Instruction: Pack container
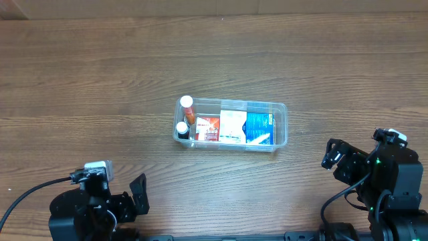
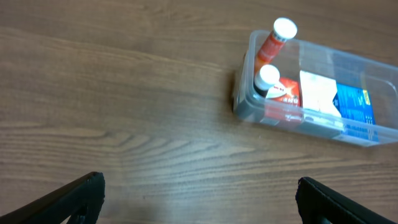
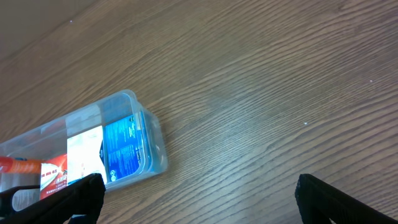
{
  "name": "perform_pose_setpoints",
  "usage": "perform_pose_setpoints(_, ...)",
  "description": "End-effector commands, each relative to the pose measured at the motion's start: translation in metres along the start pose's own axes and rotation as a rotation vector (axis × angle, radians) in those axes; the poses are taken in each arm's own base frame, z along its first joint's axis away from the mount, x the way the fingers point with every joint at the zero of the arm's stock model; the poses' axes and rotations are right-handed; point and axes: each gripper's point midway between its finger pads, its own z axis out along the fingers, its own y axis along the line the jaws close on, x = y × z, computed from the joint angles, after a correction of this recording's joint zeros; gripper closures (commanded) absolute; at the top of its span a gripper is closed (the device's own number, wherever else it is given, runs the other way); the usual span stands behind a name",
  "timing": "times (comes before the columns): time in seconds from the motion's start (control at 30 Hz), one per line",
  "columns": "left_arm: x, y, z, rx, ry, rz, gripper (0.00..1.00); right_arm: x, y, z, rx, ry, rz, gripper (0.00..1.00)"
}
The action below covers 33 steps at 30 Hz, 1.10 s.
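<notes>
The clear plastic container [image 1: 281, 115] stands mid-table. It holds an orange bottle with a white cap [image 1: 187, 107], a dark bottle with a white cap [image 1: 181, 128], a red box [image 1: 207, 128], a white box [image 1: 232, 126] and a blue box [image 1: 259, 128]. It also shows in the left wrist view [image 2: 245, 99] and the right wrist view [image 3: 155, 140]. My left gripper [image 2: 199, 198] is open and empty at the near left, away from the container. My right gripper [image 3: 198, 198] is open and empty at the near right, apart from the container.
The wooden table [image 1: 100, 87] surrounds the container on all sides. Both arm bases sit at the near edge, left [image 1: 87, 207] and right [image 1: 388, 181].
</notes>
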Motion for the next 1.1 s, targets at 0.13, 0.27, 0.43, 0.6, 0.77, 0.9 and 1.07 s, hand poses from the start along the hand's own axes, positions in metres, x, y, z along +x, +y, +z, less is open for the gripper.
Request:
perform_pose_setpoints(0.13,0.006,0.002,0.002,-0.008,0.027,-0.027,0.0,0.001,0.001,0.001,-0.008,0.003,-0.001,0.0)
perform_pose_setpoints(0.27,0.006,0.002,0.002,-0.008,0.027,-0.027,0.0,0.001,0.002,0.0,-0.008,0.0,-0.001,0.0)
perform_pose_setpoints(0.43,0.006,0.002,0.002,-0.008,0.027,-0.027,0.0,-0.024,0.022,-0.007,-0.111,-0.146,-0.212,0.0)
perform_pose_setpoints(0.6,0.006,0.002,0.002,-0.008,0.027,-0.027,0.0,-0.03,0.048,-0.017,-0.289,-0.421,-0.423,0.0)
perform_pose_setpoints(0.77,0.006,0.002,0.002,-0.008,0.027,-0.027,0.0,-0.011,0.058,-0.004,-0.405,-0.601,-0.461,0.0)
perform_pose_setpoints(0.9,0.006,0.002,0.002,-0.008,0.027,-0.027,0.0,-0.009,0.061,0.0,-0.465,-0.761,-0.461,0.0)
perform_pose_setpoints(1.07,0.006,0.002,0.002,-0.008,0.027,-0.027,0.0,-0.013,0.053,0.016,-0.433,-0.864,-0.432,0.0)
